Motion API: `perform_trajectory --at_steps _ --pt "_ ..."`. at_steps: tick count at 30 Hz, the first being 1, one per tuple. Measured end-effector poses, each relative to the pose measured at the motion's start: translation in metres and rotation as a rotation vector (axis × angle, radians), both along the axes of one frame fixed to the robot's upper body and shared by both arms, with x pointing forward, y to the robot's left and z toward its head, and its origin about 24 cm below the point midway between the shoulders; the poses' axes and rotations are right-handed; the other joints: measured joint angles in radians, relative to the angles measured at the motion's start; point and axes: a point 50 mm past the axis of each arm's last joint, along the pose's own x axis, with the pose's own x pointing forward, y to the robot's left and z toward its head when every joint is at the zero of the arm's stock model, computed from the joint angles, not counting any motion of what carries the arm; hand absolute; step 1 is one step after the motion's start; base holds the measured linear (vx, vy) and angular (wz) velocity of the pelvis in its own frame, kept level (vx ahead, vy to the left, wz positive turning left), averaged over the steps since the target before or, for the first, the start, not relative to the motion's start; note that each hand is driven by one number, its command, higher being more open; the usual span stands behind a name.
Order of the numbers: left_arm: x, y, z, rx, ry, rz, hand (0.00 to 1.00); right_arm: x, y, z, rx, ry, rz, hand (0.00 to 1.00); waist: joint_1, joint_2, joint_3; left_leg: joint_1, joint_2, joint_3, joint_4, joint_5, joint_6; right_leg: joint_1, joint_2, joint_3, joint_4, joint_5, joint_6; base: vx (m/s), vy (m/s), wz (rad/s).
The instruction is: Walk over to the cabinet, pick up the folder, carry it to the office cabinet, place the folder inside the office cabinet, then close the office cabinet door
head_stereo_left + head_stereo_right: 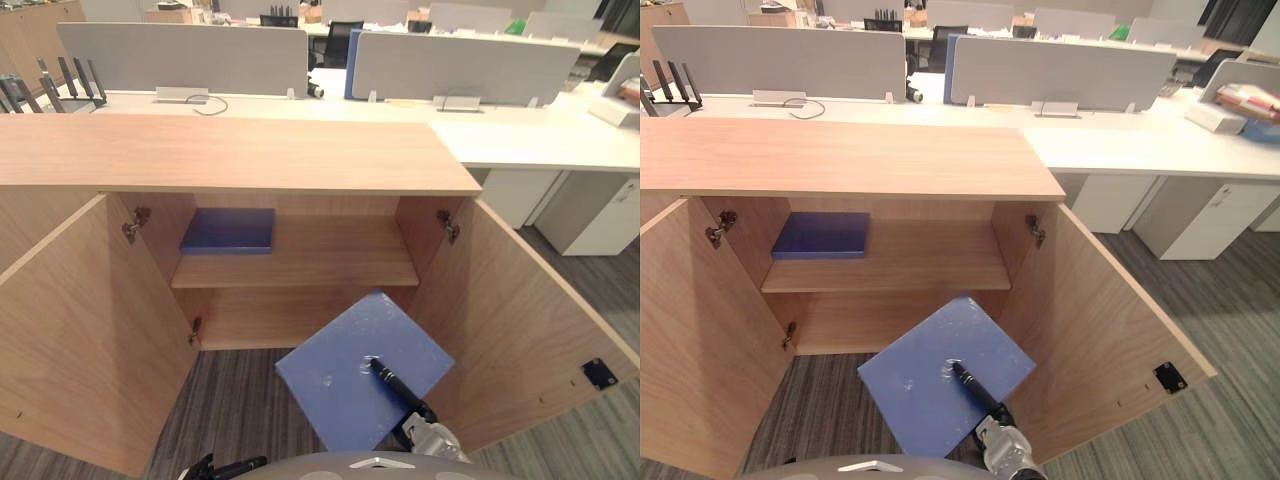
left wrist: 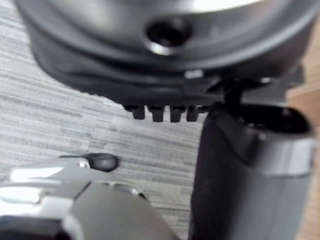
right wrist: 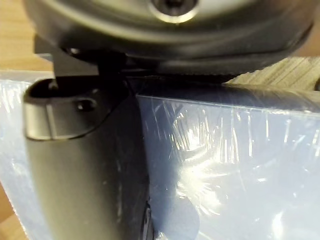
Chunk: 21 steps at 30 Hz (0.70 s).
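Note:
A blue folder point(image 1: 335, 385) wrapped in clear film is held tilted in front of the open wooden office cabinet point(image 1: 230, 155), low and right of centre. My right hand point(image 1: 398, 388) is shut on it. The dark thumb point(image 3: 80, 165) lies across the folder's top face point(image 3: 230, 165), and the fingers are hidden beneath. A second blue folder point(image 1: 229, 230) lies flat at the left end of the cabinet's shelf point(image 1: 330, 255). My left hand point(image 1: 232, 466) hangs low near the floor, relaxed and holding nothing.
Both cabinet doors stand wide open, the left door point(image 1: 80, 330) and the right door point(image 1: 520, 320) flanking the opening. Behind the cabinet runs a white desk point(image 1: 520, 140) with grey dividers. A white drawer unit point(image 1: 600, 215) stands at the right on grey carpet.

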Motion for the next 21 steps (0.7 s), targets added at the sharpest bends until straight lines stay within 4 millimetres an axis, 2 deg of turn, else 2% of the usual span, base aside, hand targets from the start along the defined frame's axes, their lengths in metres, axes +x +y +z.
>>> perform_trajectory --at_steps 2,4,5,8,9,14,18,21 --pt "0.002 0.000 0.000 -0.002 0.001 -0.001 1.00 0.001 0.011 0.001 0.033 -0.009 0.007 0.00 -0.001 0.000 0.001 -0.007 0.018 -0.007 0.001 -0.004 -0.008 -0.003 0.011 -0.043 -0.058 -0.027 -0.033 0.11 -0.067 0.05" --pt "0.004 0.001 0.000 -0.003 0.004 -0.005 1.00 0.000 0.017 0.001 0.048 -0.004 0.019 0.00 -0.004 -0.007 0.003 -0.019 0.023 -0.020 0.018 -0.013 -0.027 0.022 0.022 -0.059 -0.208 -0.002 -0.025 0.15 -0.131 0.18" --pt "0.007 -0.002 -0.001 -0.012 0.006 -0.008 1.00 0.000 0.017 0.000 0.046 -0.001 0.021 0.00 0.002 -0.005 0.004 -0.013 0.032 -0.030 0.024 -0.024 -0.046 0.051 0.028 -0.074 -0.251 0.006 -0.034 0.29 -0.176 0.36" --pt "0.015 -0.016 -0.003 -0.050 -0.002 -0.039 1.00 0.006 0.001 0.003 0.004 -0.024 0.010 0.00 -0.001 0.057 0.009 -0.019 0.083 -0.057 0.021 -0.029 -0.077 0.058 0.072 -0.125 -0.235 -0.046 -0.058 0.31 -0.147 0.29" --pt "0.015 -0.017 -0.003 -0.053 -0.003 -0.041 1.00 0.007 0.001 0.003 0.003 -0.027 0.011 0.00 -0.001 0.059 0.008 -0.021 0.099 -0.057 0.013 -0.030 -0.086 0.057 0.086 -0.138 -0.239 -0.054 -0.063 0.23 -0.110 0.10" --pt "0.016 -0.012 -0.001 -0.040 -0.010 -0.043 1.00 0.006 0.000 0.003 -0.001 -0.025 0.013 0.00 -0.003 0.047 0.013 -0.034 0.102 -0.065 -0.004 -0.029 -0.094 0.056 0.087 -0.153 -0.260 -0.057 -0.059 0.11 -0.009 0.11" --pt "0.018 -0.006 0.000 -0.021 -0.015 -0.047 1.00 0.006 0.005 0.003 -0.001 -0.023 0.058 0.00 -0.004 0.022 0.003 -0.067 0.092 -0.087 -0.003 -0.028 -0.094 0.046 0.082 -0.166 -0.281 -0.051 -0.050 0.06 0.030 0.15" --pt "0.018 -0.005 0.000 -0.014 -0.007 -0.076 1.00 0.012 0.010 0.005 0.012 -0.046 0.085 0.00 -0.001 0.022 0.002 -0.099 0.092 -0.104 -0.001 -0.027 -0.095 0.027 0.081 -0.174 -0.289 -0.051 -0.049 0.06 0.017 0.14"
